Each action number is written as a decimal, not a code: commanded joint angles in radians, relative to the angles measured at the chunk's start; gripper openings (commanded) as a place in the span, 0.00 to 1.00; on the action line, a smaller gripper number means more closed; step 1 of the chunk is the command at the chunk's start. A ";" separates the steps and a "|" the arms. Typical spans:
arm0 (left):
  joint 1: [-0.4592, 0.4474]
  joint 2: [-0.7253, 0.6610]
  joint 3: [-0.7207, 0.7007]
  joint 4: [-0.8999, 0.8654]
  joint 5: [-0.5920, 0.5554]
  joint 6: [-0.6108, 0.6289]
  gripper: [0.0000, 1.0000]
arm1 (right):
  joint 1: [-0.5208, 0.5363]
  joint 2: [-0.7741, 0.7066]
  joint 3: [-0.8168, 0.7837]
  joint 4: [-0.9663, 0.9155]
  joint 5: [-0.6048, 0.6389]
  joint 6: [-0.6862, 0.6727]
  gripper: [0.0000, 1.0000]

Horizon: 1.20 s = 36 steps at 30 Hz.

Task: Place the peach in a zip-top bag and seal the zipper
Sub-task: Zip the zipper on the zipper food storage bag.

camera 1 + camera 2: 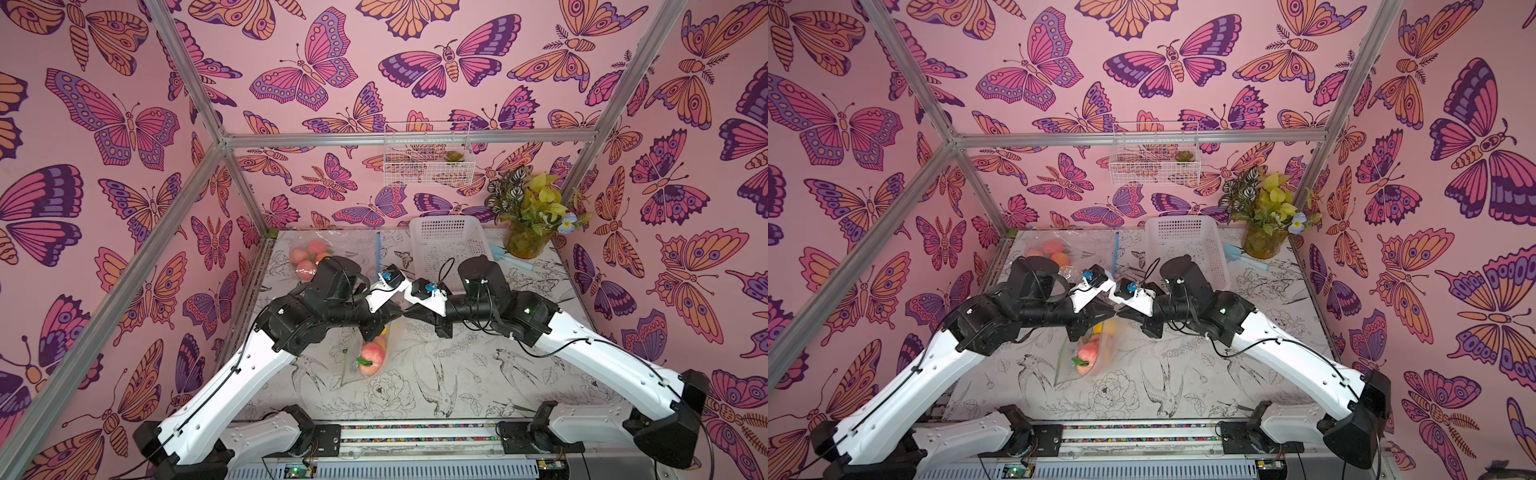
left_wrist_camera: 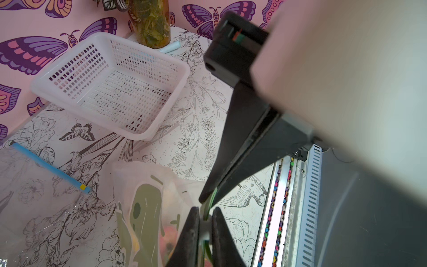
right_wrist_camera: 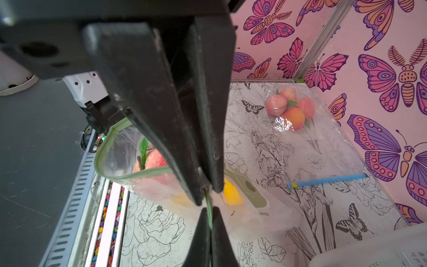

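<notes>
Peach (image 1: 370, 359) low inside bag (image 1: 349, 372), held above counter (image 1: 457, 374). Left end effector (image 2: 205, 209) and right end effector (image 3: 208, 196) both pinched narrow on green zipper (image 3: 101, 150), tip to tip. Risk: mouth beyond pinch gaping; uneven slide likely to skip track or drag bag over.
</notes>
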 commanded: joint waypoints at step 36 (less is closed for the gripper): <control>0.001 -0.086 -0.054 -0.055 -0.289 -0.030 0.12 | -0.046 -0.102 -0.074 0.190 0.327 0.223 0.00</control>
